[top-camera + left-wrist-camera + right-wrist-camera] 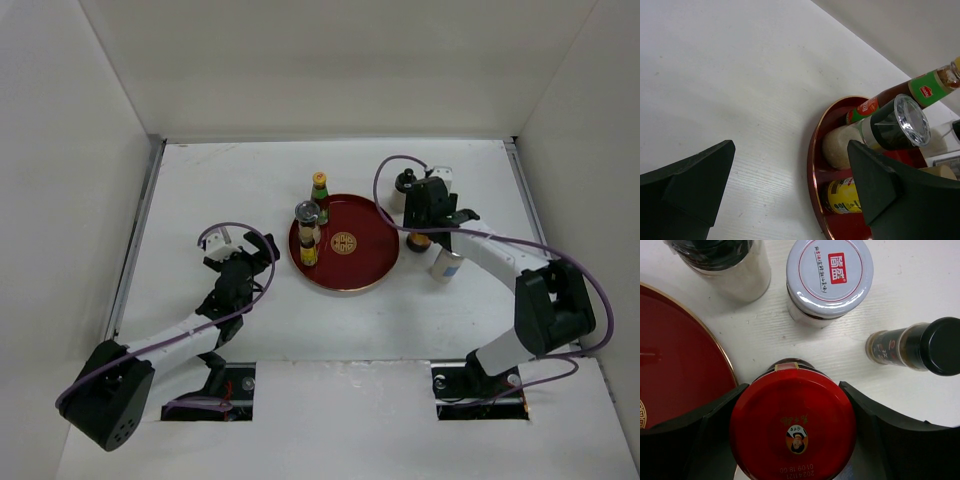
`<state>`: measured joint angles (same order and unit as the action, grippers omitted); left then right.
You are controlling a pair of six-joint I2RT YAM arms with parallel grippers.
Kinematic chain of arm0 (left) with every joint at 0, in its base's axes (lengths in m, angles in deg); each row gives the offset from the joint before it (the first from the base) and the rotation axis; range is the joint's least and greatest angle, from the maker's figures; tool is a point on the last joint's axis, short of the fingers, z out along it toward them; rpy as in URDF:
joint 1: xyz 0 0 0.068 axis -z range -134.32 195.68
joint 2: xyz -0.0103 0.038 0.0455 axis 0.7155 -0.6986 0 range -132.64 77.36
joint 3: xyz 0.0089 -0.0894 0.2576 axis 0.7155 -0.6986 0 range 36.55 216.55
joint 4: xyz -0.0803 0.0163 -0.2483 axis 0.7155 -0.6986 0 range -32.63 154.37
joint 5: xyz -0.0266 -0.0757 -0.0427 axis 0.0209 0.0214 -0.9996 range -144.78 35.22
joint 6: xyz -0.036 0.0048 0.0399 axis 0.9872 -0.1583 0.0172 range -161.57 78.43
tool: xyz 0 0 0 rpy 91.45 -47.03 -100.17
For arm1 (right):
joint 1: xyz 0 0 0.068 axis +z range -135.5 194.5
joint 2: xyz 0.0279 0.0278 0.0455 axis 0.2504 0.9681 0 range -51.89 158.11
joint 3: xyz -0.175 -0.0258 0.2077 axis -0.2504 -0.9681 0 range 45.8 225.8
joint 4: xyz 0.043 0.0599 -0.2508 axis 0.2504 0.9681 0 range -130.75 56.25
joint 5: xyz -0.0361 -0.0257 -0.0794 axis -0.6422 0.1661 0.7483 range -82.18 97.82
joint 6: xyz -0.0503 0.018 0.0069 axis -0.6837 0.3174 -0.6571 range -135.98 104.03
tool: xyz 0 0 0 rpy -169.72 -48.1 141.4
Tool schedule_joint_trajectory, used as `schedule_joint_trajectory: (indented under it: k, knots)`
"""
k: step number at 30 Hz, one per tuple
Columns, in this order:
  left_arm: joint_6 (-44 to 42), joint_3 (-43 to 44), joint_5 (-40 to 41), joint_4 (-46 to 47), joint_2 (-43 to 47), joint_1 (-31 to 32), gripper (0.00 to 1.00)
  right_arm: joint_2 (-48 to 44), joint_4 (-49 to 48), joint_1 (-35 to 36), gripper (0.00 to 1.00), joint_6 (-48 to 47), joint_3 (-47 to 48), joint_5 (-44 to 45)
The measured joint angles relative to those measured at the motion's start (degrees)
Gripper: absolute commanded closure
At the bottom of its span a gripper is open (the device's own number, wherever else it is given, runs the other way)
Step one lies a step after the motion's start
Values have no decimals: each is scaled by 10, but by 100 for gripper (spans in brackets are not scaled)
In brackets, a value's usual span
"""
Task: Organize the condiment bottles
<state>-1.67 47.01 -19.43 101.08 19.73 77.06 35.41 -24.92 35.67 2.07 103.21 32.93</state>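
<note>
Overhead, left of the red tray (pixel 372 262), the left gripper (pixel 256 252) hangs wide open, empty; condiment bottles (pixel 308 225) cluster at the tray's left rim. Left wrist: fingers spread, nothing between. Right wrist: the right gripper (pixel 792 390) is clamped on the red-capped jar (pixel 792 427), which stands on the table just beside the tray.

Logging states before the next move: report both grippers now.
Left gripper: open, empty.
Right gripper: closed on the red-lidded jar.
</note>
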Motion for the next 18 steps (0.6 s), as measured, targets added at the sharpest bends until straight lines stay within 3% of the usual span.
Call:
schedule_joint_trajectory:
  k: [12,18]
  knots:
    - [2,0,-9,0,-3,-7,2,-89,-15,83,41,-28,20,43]
    - [3,0,-12,0,-3,-10,2,-14,-79,143,39,-31,82,19]
